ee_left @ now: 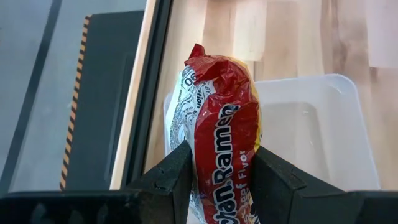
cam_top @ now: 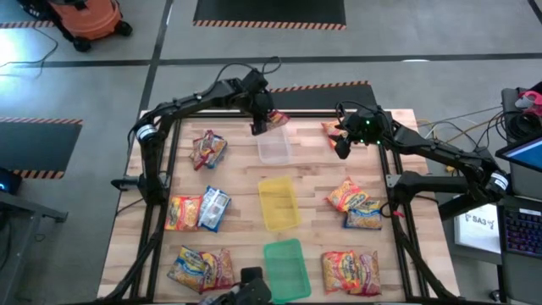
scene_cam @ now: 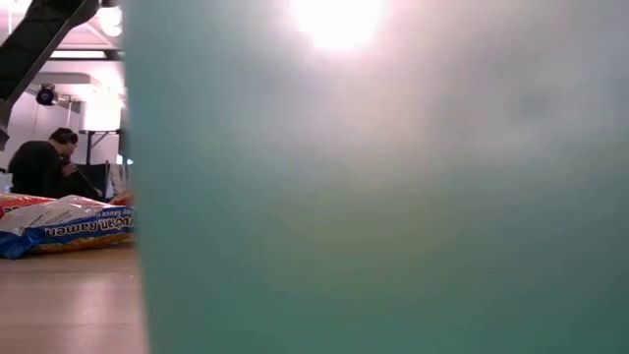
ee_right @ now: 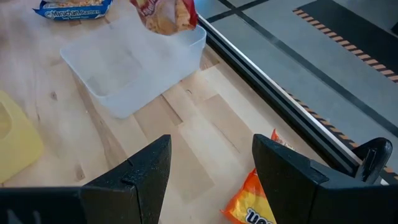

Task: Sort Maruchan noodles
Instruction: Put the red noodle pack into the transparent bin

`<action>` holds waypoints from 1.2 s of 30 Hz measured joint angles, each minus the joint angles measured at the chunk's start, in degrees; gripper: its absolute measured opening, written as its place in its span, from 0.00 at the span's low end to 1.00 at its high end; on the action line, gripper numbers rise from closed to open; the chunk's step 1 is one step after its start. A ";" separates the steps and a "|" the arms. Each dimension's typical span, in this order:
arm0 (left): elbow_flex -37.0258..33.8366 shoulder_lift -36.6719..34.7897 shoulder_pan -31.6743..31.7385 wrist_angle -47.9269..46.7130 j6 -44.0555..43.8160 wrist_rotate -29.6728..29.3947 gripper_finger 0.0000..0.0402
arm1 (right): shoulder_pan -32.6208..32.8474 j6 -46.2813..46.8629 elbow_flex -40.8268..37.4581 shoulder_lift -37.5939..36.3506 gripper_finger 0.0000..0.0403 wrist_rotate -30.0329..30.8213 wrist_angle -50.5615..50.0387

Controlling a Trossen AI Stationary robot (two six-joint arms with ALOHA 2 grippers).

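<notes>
Left gripper (ee_left: pixel 221 171) clamps red ramen packet (ee_left: pixel 221 124), lettering "Ramen" legible, above far rim of clear tray (cam_top: pixel 273 148), upper centre of counter (cam_top: pixel 237 182) in high view. Right gripper (ee_right: pixel 211 165), jaws spread and holding nothing, hovers over orange packet (ee_right: pixel 252 208) at upper right. Blue packet (scene_cam: pixel 69 228) reading "Ramen" lies at low view's left

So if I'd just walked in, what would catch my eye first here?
Probably the left gripper at the table's far edge, clamped on a red ramen packet that hangs over the clear tray. Then the line of trays down the middle, clear, yellow tray, green tray, with bright packets scattered on both sides. The right gripper hovers open above an orange packet.
</notes>
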 joint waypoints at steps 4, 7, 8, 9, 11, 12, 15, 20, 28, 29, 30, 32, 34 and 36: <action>1.03 -0.01 0.02 -2.39 0.27 -0.02 0.28 | 0.00 -0.04 -0.16 0.00 0.53 0.01 -0.08; 0.93 -0.01 0.02 -3.06 0.46 -0.41 0.28 | 0.00 -0.02 -0.17 0.02 0.53 -0.01 -0.09; 0.92 -0.01 0.02 -3.21 0.46 -1.03 0.28 | 0.00 -0.03 -0.17 0.00 0.53 0.01 -0.09; 0.92 -0.01 0.02 -3.14 0.56 -1.76 0.28 | 0.00 -0.04 -0.17 0.02 0.53 0.01 -0.09; 0.92 0.01 0.06 -3.50 0.69 -2.60 0.28 | 0.00 -0.04 -0.17 0.01 0.53 0.00 -0.09; 0.85 0.03 0.09 -3.77 0.70 -2.81 0.28 | 0.00 -0.04 -0.17 0.00 0.53 0.00 -0.09; 0.66 0.03 0.11 -3.70 0.68 -2.84 0.28 | 0.00 -0.04 -0.17 0.02 0.53 -0.01 -0.09; 0.47 0.75 0.11 -2.53 0.16 -2.85 0.28 | 0.00 0.01 -0.17 0.01 0.53 0.00 -0.06; 1.28 6.04 0.06 -2.67 0.02 -3.06 0.28 | 0.00 -0.18 -0.53 0.01 0.53 -0.01 -0.16; 1.58 6.24 0.06 -2.92 0.02 -3.06 0.28 | 0.00 -0.34 -0.61 0.00 0.53 -0.01 -0.21; 1.92 6.56 0.06 -3.12 0.07 -3.06 0.28 | 0.00 -0.50 -0.71 0.02 0.53 -0.01 -0.20; 2.64 7.16 0.06 -3.44 0.45 -3.04 0.28 | 0.00 -0.81 -0.92 0.02 0.53 -0.01 -0.17; 3.19 7.77 0.06 -3.95 0.83 -3.06 0.28 | -0.01 -0.81 -1.11 0.02 0.53 -0.01 -0.10; 4.47 8.15 0.06 -5.60 1.47 -4.19 0.28 | 0.00 -0.92 -1.36 0.00 0.53 -0.02 0.01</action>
